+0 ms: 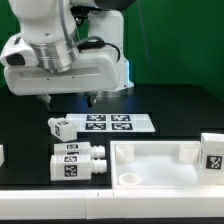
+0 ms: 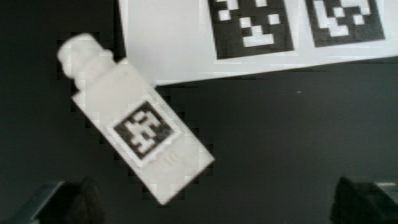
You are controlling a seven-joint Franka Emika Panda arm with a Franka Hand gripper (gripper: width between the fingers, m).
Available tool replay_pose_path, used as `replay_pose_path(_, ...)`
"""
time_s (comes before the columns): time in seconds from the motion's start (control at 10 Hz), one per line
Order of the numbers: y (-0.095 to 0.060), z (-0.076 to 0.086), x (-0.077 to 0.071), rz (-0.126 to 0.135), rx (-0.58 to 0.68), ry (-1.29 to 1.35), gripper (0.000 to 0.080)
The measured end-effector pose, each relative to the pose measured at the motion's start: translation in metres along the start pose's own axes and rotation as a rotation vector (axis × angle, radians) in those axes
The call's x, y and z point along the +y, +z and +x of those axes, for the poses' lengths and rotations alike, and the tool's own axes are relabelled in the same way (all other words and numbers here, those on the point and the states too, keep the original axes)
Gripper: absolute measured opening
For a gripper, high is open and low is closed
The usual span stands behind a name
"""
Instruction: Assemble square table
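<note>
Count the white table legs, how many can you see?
4. One leg lies beside the marker board; two more legs lie side by side nearer the camera; a likely fourth leg stands at the exterior view's right. Others may be hidden.

I work in a robotics lab: green backdrop (image 1: 175,45) upper right, black table (image 1: 180,108), the marker board (image 1: 108,124) at centre, a tagged leg (image 1: 62,127).

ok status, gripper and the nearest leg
Gripper open, empty, above lone leg. It lies flat beside marker board. Nothing between fingers and leg.
</note>
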State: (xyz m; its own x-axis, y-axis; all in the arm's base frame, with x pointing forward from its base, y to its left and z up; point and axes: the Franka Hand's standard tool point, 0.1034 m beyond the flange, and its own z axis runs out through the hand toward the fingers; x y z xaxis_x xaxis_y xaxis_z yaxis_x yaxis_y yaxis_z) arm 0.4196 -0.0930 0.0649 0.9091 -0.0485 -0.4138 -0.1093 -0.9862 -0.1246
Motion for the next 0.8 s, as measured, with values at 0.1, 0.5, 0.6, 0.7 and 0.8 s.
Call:
replay_pose_path(0.1, -0.0004, 0.0001, 0.0013, 0.001, 0.001, -0.018, 0.0649)
replay_pose_path(0.5, -0.0040, -0.0002, 0.0081, -0.067, -0.060, -0.145, 0.0649)
replay_pose_path(0.6, -0.0069, 0.0020, 0.0063, -0.100, -0.121, -0.214, 0.0649)
replay_pose_path(0.7, -0.0047, 0.0032, 0.0039, -0.133, -0.205, -0.296, 0.0649)
replay_pose_path(0.8, -0.0001, 0.0059, 0.0029, -0.144, -0.248, -0.274, 0.0649)
